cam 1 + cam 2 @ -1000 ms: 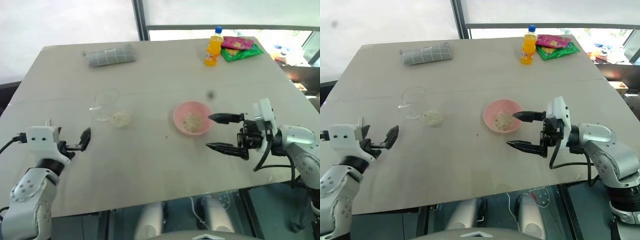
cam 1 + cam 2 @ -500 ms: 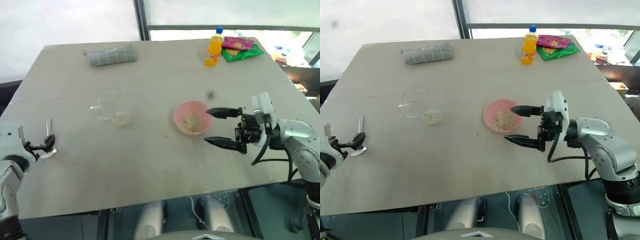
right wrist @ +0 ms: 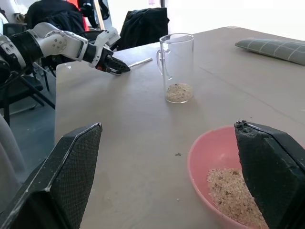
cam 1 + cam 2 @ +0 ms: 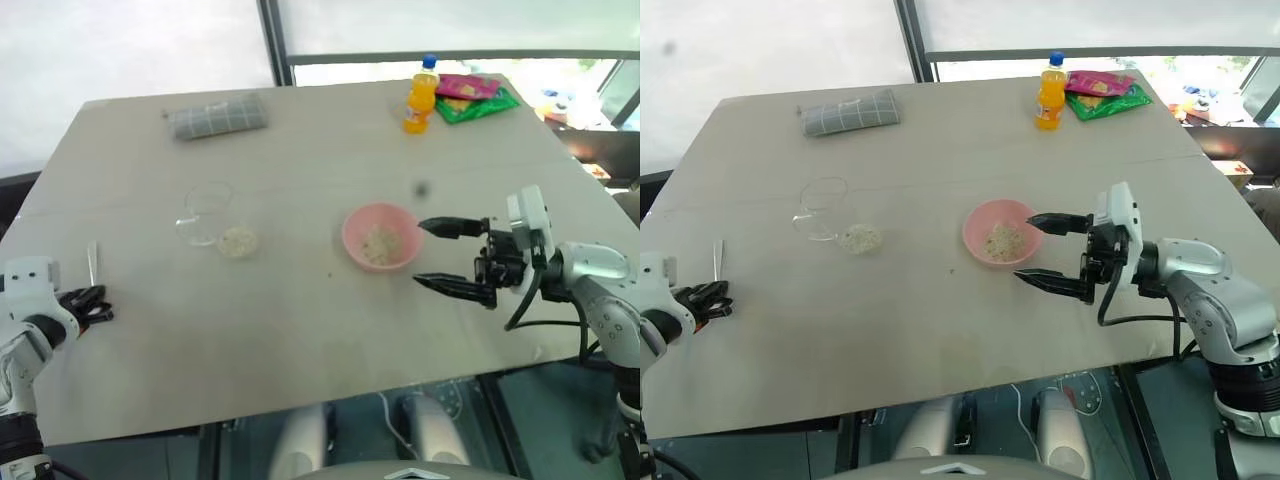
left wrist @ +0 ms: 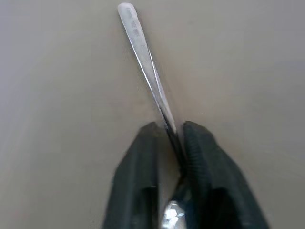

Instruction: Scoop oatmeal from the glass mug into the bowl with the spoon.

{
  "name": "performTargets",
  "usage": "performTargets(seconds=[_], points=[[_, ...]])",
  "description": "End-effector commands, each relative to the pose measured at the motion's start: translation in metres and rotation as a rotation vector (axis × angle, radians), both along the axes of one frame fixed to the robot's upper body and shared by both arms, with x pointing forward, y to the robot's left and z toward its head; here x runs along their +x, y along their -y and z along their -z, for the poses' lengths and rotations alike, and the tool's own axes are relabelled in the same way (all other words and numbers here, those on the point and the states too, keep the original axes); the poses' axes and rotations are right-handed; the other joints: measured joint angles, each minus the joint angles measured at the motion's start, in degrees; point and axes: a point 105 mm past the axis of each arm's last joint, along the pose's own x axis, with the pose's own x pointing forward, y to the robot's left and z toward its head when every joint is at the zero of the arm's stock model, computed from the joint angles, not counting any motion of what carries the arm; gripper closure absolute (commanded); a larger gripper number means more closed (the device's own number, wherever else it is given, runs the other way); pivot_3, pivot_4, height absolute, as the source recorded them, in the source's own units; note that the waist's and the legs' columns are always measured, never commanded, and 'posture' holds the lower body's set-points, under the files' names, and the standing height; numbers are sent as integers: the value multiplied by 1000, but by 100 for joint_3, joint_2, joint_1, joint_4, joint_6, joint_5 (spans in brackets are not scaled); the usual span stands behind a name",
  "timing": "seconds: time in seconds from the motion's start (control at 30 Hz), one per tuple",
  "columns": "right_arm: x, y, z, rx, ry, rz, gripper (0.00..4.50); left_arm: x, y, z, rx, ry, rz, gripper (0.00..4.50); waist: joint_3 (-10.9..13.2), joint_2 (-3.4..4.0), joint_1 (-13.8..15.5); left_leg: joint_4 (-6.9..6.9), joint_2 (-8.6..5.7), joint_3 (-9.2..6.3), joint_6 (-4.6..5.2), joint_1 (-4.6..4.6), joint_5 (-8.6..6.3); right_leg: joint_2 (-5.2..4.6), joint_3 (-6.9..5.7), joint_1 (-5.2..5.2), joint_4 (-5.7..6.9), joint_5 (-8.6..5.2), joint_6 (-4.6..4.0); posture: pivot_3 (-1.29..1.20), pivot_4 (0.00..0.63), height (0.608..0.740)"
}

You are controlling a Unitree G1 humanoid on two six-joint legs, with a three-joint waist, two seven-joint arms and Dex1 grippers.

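pale worktop (image 4: 300,330) carries glass mug (image 4: 205,212), bowl (image 4: 379,236) and spoon (image 5: 145,62). left hand (image 5: 169,131) low at worktop edge, clenched on spoon handle; right hand (image 4: 452,256) level beside bowl, fingers spread, released.

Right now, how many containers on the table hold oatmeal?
2: the glass mug left of centre, and the pink bowl near the middle, beside the right gripper.

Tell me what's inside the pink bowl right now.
The bowl holds a small heap of pale oatmeal on its bottom. What lies beneath the flakes is covered, so that can't be seen.
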Motion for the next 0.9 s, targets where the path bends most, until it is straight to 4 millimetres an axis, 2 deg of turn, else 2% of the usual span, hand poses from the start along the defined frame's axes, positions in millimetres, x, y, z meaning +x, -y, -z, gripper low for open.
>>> performTargets(seconds=[0.03,0.1,0.17,0.27,0.33,0.47,0.53,0.6,0.67,0.7,0.77,0.83,0.9], points=[[-1,4,-9,4,55,12,0,-9,-7,15,-1,-14,-76,4462,-8,14,-15,0,-1,3,0,0,0,-1,2,0,0,0,0,0,150,740],[1,6,-8,1,53,19,0,0,-10,-7,31,109,-92,4462,-8,12,-14,0,-1,3,0,1,0,0,3,0,3,0,0,0,150,740],[3,7,-8,-6,60,29,0,11,-8,-40,71,273,-83,4462,-4,-2,-9,1,0,0,1,0,0,0,2,-1,6,1,-1,0,150,740],[7,7,-11,8,64,47,0,24,6,-87,121,489,-21,4462,8,-79,22,9,1,-15,0,-11,1,1,-11,-5,11,6,-9,0,150,740],[10,6,-12,17,65,54,0,32,24,-122,143,641,48,4462,8,-114,68,11,0,-21,-3,-19,2,-10,-17,-5,7,7,-11,0,150,740],[12,5,-16,36,62,59,0,41,62,-173,186,839,202,4462,5,-120,92,10,-7,-19,-5,-23,2,-46,-14,-1,-12,9,-13,0,150,740],[14,5,-18,48,63,67,0,42,93,-208,209,973,341,4462,7,-122,92,9,-12,-13,-6,-24,2,-53,-13,-1,-15,9,-13,0,150,740],[15,5,-19,50,66,73,0,43,123,-232,193,1054,468,4462,8,-123,89,8,-14,-11,-6,-27,2,-47,-13,-1,-18,9,-12,0,150,740],[15,5,-19,50,67,77,0,43,148,-244,171,1081,572,4462,8,-124,88,8,-14,-9,-6,-28,3,-26,-13,-1,-17,11,-9,0,150,740],[17,5,-21,64,68,88,0,44,171,-247,145,1076,675,4462,8,-124,86,9,-15,-7,-6,-28,3,-22,-11,0,-17,18,3,0,150,740],[20,5,-24,89,68,115,0,42,204,-244,130,1034,819,4462,8,-123,79,9,-15,-5,-5,-25,3,-14,-8,1,-16,21,9,0,150,740],[25,5,-27,109,67,158,0,41,225,-232,143,968,921,4462,10,-121,64,9,-14,1,-4,-22,3,-6,-2,2,-14,22,12,0,150,740],[37,3,-38,196,24,246,0,37,254,-204,87,864,1060,4462,11,-119,31,9,-15,10,-4,-18,4,8,6,1,-11,25,18,0,150,740]])
